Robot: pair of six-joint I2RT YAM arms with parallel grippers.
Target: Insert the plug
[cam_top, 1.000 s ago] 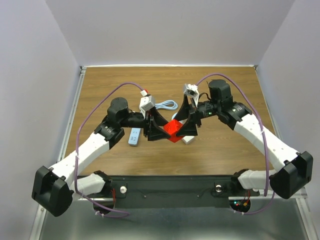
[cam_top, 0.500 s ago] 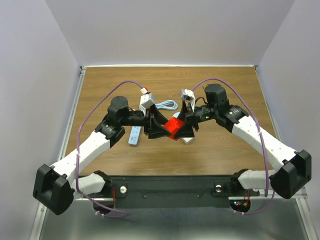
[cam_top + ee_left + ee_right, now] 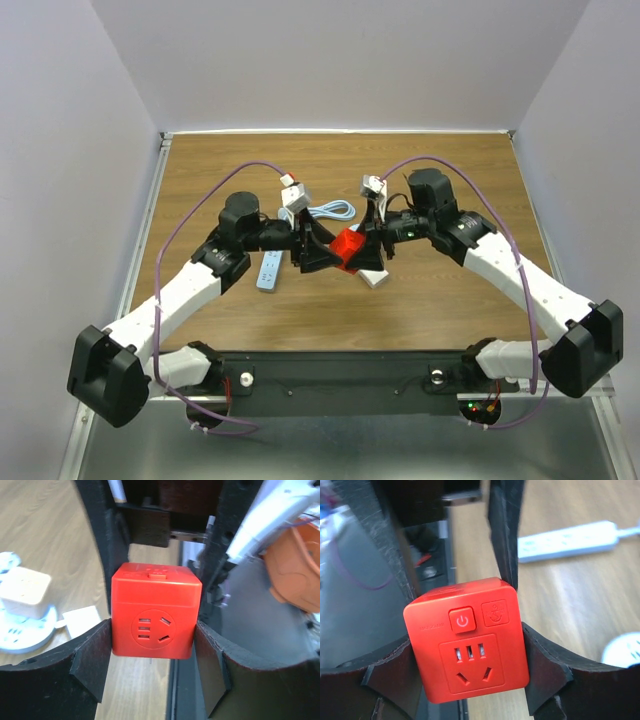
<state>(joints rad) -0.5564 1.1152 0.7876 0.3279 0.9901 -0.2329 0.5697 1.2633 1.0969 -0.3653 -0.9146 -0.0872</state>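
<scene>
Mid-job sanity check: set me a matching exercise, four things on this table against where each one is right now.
Things: 1 red socket cube; 2 white power strip; 3 light blue cable; 4 white block.
Places: A coiled, farthest back on the table; B lying just on the near side of the right tool; C gripped by the left tool and right tool; D lying flat, left of the left tool.
Pairs: 1-C; 2-D; 3-A; 4-B.

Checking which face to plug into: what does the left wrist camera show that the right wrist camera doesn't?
Left wrist only: a white cube adapter, off to the left. Right wrist only: a white power strip and the power button on the red cube. Both: a socket face of that cube, held between the view's own fingers.
</scene>
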